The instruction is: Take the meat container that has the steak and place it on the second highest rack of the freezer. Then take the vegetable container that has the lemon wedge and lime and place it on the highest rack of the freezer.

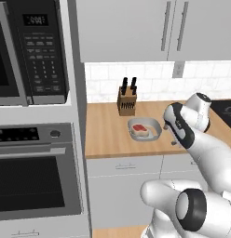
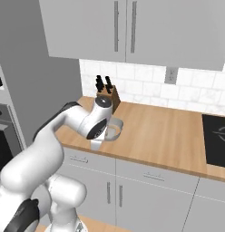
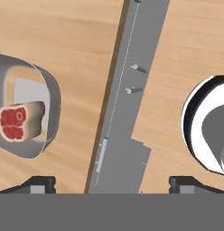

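One meat container (image 1: 145, 128) holding one steak (image 1: 140, 129), one knife block (image 1: 126, 103) (several dark handles showing), one microwave (image 1: 31, 51), one oven (image 1: 38, 174), one wall outlet (image 1: 178, 69).

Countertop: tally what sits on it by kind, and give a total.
Knife block: 1
Meat container: 1
Steak, inside the container: 1
Total: 3
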